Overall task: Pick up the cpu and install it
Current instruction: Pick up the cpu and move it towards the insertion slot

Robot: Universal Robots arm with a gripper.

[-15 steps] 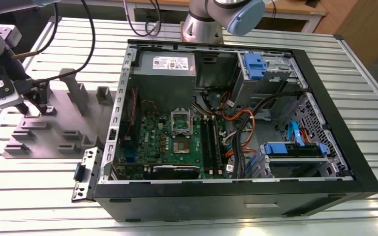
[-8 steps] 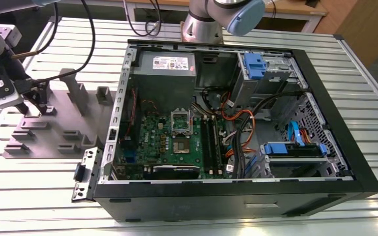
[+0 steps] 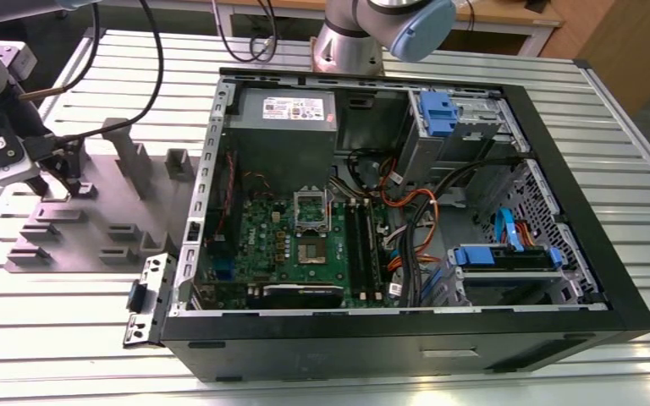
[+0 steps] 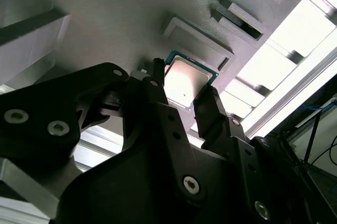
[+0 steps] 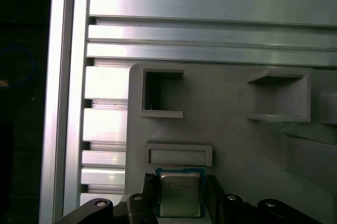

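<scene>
Pincer: Your pincer is closed down to the chip's width, with one finger against each of two opposite edges. No gap shows on either side in both wrist views, so I judge that it has hold of the cpu.
Cpu: The cpu sits between those fingers with its silver top towards the cameras and a teal rim showing. It is just beside a raised block.
Lift: You cannot tell here whether the chip has cleared the surface under it or rests on it. Either way it is close to that surface.
Tray: The grey tray lies on the slatted counter at the exterior view's left, just beside the open case. Your pincer stands over its far left part, at the frame's left edge.
Case: The case lies on its side, open, across the middle and right of the exterior view. The motherboard is in its lower middle.
Socket: The socket near the board's centre looks dark, with no silver chip in it. Its metal frame appears swung open just above it in the frame.
Done: By my reading, you have the grasp at the tray.
Left: The cpu is well apart from the socket, so the install is not yet done and the task is at an early stage.
</scene>
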